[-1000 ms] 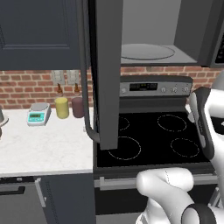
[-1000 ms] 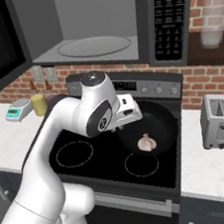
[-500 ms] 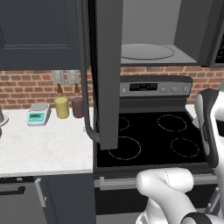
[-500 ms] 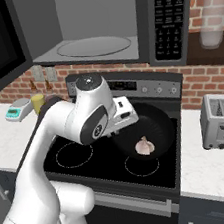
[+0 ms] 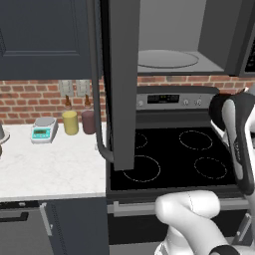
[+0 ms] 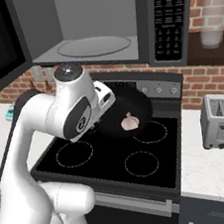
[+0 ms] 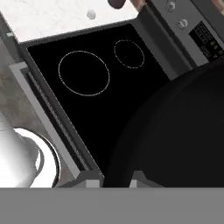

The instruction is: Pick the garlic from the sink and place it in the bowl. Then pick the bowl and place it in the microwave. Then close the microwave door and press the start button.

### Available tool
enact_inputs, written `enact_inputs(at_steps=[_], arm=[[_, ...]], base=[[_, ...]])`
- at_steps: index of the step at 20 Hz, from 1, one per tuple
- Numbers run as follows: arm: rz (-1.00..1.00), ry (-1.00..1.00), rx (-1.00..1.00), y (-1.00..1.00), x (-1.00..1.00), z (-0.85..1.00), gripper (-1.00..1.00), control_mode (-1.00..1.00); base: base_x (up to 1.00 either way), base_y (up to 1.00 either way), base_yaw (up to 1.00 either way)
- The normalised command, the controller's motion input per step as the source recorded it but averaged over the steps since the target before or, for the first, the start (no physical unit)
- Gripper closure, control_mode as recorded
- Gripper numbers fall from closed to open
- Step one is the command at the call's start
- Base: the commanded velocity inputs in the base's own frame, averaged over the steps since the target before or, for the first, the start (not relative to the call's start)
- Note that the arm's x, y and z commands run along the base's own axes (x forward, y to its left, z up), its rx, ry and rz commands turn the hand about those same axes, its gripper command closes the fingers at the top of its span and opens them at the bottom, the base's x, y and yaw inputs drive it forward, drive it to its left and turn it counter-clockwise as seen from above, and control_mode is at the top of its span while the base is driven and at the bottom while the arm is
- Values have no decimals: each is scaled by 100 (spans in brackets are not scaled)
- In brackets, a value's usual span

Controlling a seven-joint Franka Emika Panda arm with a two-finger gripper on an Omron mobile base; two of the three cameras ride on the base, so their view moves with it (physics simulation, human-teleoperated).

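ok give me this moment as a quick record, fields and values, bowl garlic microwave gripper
bowl: black bowl held up above the stove, below the microwave opening
garlic: garlic sits inside the bowl
microwave: microwave cavity open, turntable bare
microwave door: microwave door swung wide open
gripper: gripper shut on the bowl's rim
task stage: garlic in bowl; bowl not yet in microwave

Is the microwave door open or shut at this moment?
Open. The microwave door swings out edge-on over the stove in the left base view, and the light cavity of the microwave with its glass turntable is exposed.
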Motion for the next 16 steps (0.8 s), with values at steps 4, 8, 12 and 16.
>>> enact_inputs(at_steps=[4,8,12,16], arm=[[39,-4,-14,46,0,57,100,-100],[34,-9,-15,43,-14,69,100,-100],[28,-7,-15,37,-6,61,100,-100],[27,-2,-11,5,17,43,100,-100]], base=[[0,0,0],[0,0,0],[0,0,0],[0,0,0]])
